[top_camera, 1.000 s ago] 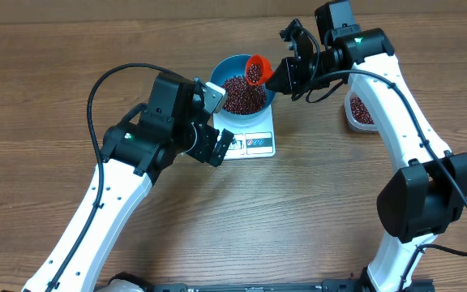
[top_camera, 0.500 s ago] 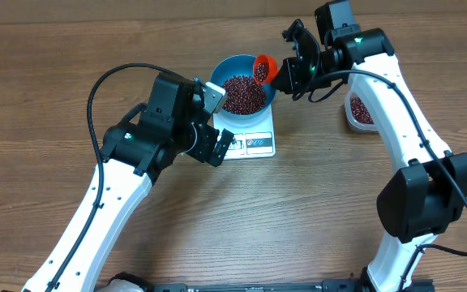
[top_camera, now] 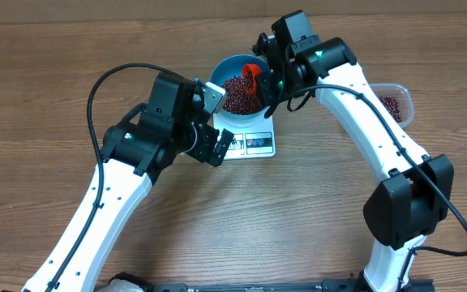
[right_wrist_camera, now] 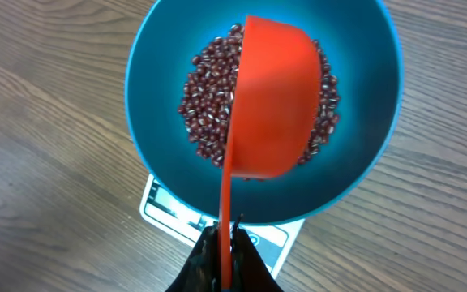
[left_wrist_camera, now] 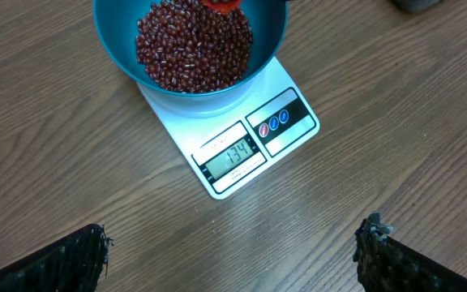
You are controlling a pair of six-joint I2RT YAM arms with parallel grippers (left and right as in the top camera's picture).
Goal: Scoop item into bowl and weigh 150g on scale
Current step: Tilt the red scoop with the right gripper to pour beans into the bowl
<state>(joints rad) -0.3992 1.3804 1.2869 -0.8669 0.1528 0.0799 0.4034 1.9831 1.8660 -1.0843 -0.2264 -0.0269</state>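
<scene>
Overhead looks down from afar; both wrist views, close above, share the bowl [right_wrist_camera: 152, 105].

Orange scoop [right_wrist_camera: 274, 105] over bowl [right_wrist_camera: 154, 77] mouth, bare table [left_wrist_camera: 396, 105] beside scale [left_wrist_camera: 254, 138]

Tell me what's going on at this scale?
The right pincer, shut on the handle of the orange scoop, holds it tipped over the blue bowl of beans on the white scale. The display seems to read 134, short of the target. The left pincer hangs open near the scale, holding nothing.
</scene>
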